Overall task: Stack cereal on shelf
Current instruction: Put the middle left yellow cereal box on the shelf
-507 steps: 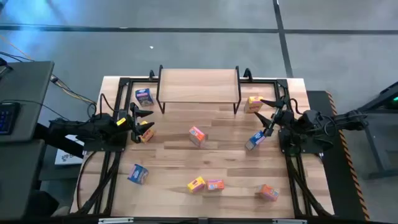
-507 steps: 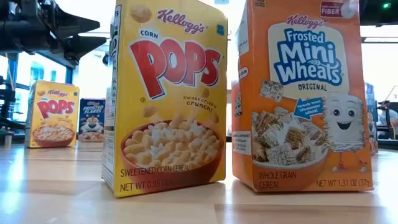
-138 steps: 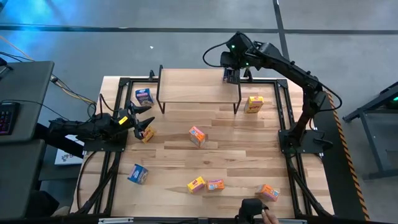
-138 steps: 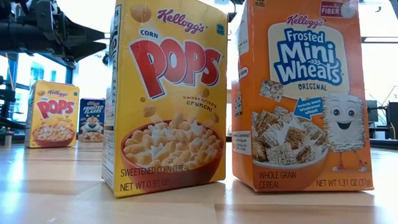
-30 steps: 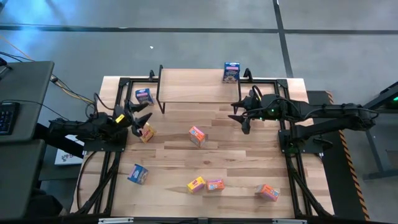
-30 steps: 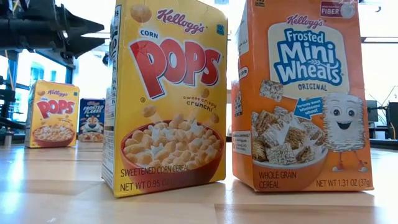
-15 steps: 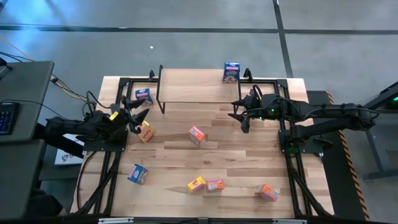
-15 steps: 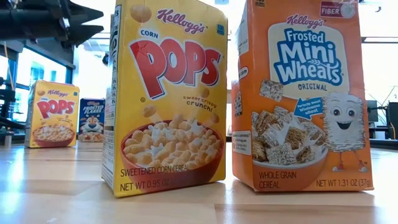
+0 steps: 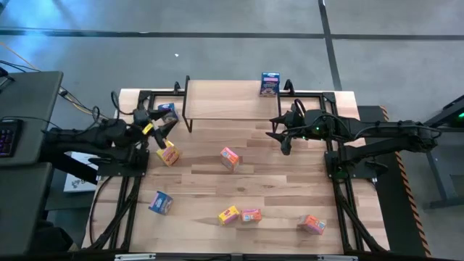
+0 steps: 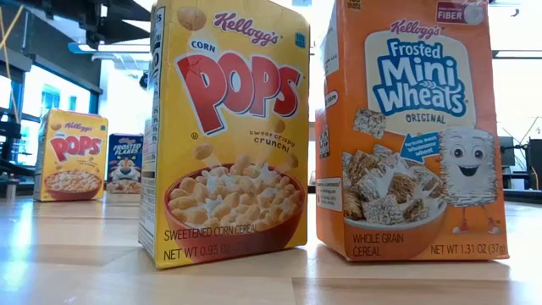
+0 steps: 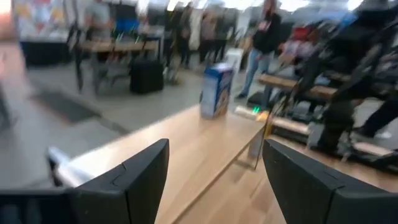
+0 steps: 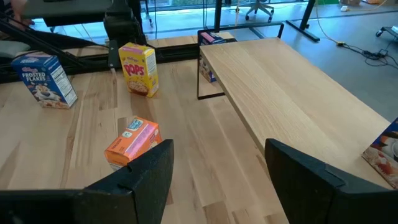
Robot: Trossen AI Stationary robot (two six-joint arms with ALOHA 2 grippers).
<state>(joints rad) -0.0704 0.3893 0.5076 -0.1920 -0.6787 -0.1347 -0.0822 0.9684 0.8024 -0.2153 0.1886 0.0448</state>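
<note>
Wooden tabletop (image 9: pixel 275 188) is seen from above, with the shelf (image 9: pixel 230 99) at 12 o'clock. One blue cereal box (image 9: pixel 270 83) is stood on the shelf's right end; other boxes are scattered across the tabletop below, a yellow box (image 9: pixel 169 153) at 9 o'clock. Left gripper (image 9: pixel 161 129) is held wide and empty well above that box. Right gripper (image 9: pixel 279 134) is held wide and empty off the shelf's right leg.

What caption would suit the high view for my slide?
One blue cereal box stands on the shelf; left gripper and right gripper hover open, empty.
</note>
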